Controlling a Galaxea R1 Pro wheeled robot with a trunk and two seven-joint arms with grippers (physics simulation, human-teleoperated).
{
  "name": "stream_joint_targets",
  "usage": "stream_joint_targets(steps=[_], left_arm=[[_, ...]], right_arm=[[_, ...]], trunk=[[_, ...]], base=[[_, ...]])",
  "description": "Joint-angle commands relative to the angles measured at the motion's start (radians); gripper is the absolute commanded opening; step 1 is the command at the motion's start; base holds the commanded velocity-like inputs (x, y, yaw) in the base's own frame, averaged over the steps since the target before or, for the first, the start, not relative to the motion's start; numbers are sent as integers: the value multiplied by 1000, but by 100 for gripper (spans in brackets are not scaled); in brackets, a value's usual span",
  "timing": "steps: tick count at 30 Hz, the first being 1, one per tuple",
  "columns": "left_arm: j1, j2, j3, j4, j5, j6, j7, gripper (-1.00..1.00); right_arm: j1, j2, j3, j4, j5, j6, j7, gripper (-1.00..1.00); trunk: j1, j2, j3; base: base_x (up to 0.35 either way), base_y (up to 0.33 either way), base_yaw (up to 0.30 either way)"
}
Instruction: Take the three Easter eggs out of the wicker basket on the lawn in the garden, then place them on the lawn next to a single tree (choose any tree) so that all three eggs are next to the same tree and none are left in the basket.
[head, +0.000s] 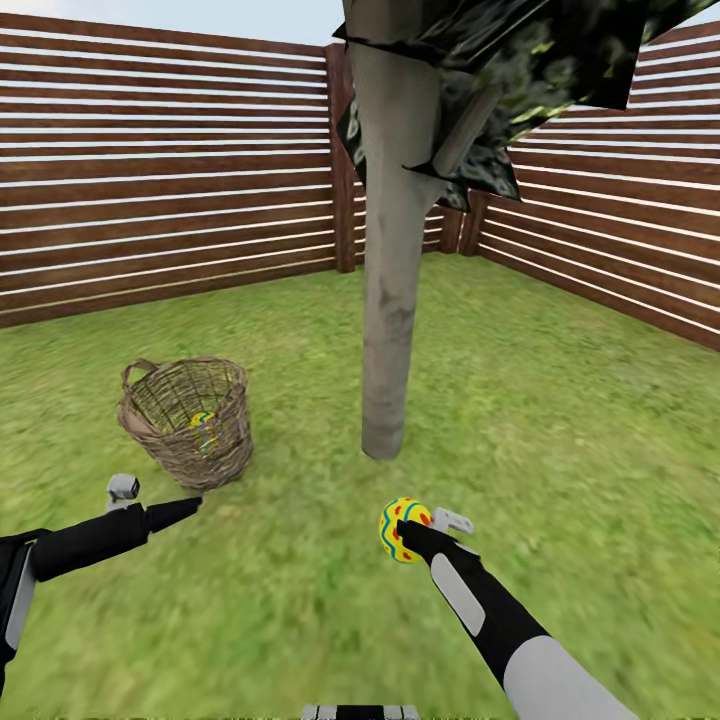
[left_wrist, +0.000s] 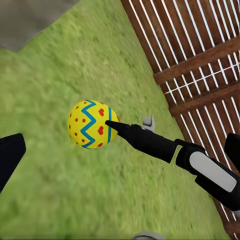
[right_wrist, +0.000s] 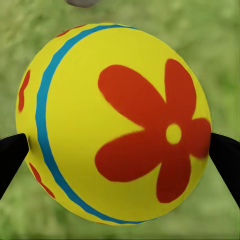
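Yellow egg (head: 403, 529) with blue zigzag bands and red dots sits clamped in the right tool (head: 408, 532), raised above the lawn (head: 560, 440), in front of the tree and a little to its right in the head view. Right wrist view: the same egg (right_wrist: 114, 122) shows a large red flower and a blue band, with a dark finger (right_wrist: 11, 159) pressed at one side and another at the opposite side; blurred grass lies behind it. Left wrist view: that egg (left_wrist: 93, 124) is seen from the side, right tool (left_wrist: 114, 124) at its edge, right arm running back toward the wooden fence (left_wrist: 200, 65). Left tool (head: 185, 505) hangs just in front of the wicker basket (head: 187, 420), its dark tip pointing at the basket's base; whether it is parted or closed cannot be told, and nothing is seen in it. Basket stands upright on the grass, left of the tree, near it but apart. Second egg (head: 204, 428) visible through the weave, low inside. Tree (head: 395, 250) has a smooth grey trunk rooted in the lawn, with dark mottled leaves overhead. Slatted brown fence (head: 160, 170) encloses the garden on the far sides.
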Motion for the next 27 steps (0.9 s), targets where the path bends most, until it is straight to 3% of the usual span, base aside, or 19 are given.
stream_joint_targets(steps=[1,11,20,27], left_arm=[[0,0,0,0,-1,11,-4,100],[0,0,1,0,-1,11,-5,100],[0,0,0,1,-2,12,-4,100],[0,0,2,1,-1,12,-5,100]], right_arm=[[-1,-1,4,-2,-6,2,-8,-100],[-1,0,5,-2,-6,2,-8,-100],[-1,0,5,-2,-6,1,-8,-100],[-1,6,5,-1,-4,0,-8,-100]], trunk=[[0,-1,-5],[1,-1,-13],[1,-1,-13],[1,-1,-13]], base=[[0,0,0],[7,0,0],[266,0,0],[50,0,0]])
